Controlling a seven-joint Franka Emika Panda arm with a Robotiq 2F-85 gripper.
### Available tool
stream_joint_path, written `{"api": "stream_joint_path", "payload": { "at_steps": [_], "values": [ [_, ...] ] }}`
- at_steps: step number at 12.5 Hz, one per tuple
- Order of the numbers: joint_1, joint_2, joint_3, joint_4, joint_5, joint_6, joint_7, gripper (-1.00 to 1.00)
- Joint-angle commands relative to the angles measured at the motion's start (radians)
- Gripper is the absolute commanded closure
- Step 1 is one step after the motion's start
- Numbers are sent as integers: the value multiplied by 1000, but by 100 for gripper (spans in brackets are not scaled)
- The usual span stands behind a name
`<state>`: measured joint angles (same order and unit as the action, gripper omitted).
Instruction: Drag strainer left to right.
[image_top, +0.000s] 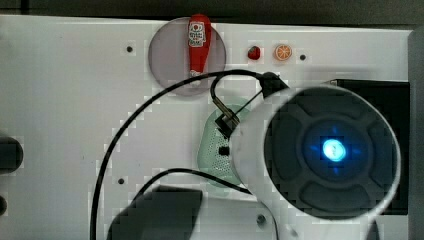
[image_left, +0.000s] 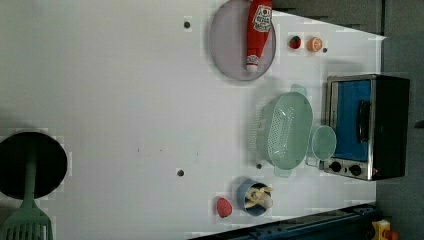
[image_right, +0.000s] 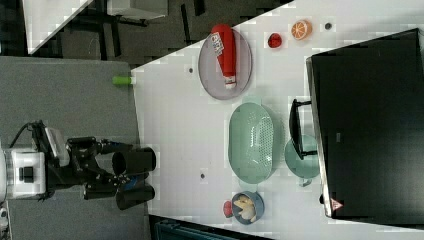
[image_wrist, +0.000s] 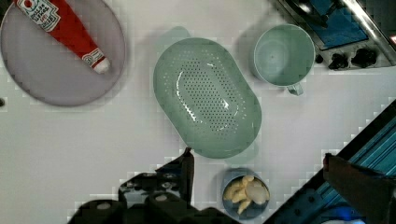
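The strainer (image_wrist: 208, 95) is a pale mint-green oval basin with a grid of small holes. It rests on the white table, between the grey-lilac plate (image_wrist: 42, 79) and the round mint-green mug (image_wrist: 282, 53). It is also seen as the strainer (image_left: 285, 130), the strainer (image_right: 251, 142), and a part-hidden strainer (image_top: 212, 152) under the arm (image_top: 330, 150). My gripper (image_wrist: 257, 156) hangs high above the strainer's near rim, open wide. Its dark fingers (image_wrist: 187, 168) hold nothing.
A ketchup bottle (image_left: 257, 30) lies on the plate (image_left: 227, 55). A toaster oven (image_left: 367, 127) stands right behind the mug (image_left: 322, 142). A blue bowl of banana pieces (image_left: 255, 197), a strawberry (image_left: 295, 42) and an orange slice (image_left: 314, 44) lie nearby. A black pan (image_left: 30, 165) holds a green spatula (image_left: 25, 220).
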<state>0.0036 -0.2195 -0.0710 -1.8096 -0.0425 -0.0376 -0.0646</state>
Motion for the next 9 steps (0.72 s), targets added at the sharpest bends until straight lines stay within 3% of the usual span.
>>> {"api": "stream_joint_path", "payload": {
  "at_steps": [1, 9],
  "values": [
    [9, 9, -14, -6, -20, 6, -48, -100],
    [9, 33, -14, -6, -20, 6, -48, -100]
  ]
}}
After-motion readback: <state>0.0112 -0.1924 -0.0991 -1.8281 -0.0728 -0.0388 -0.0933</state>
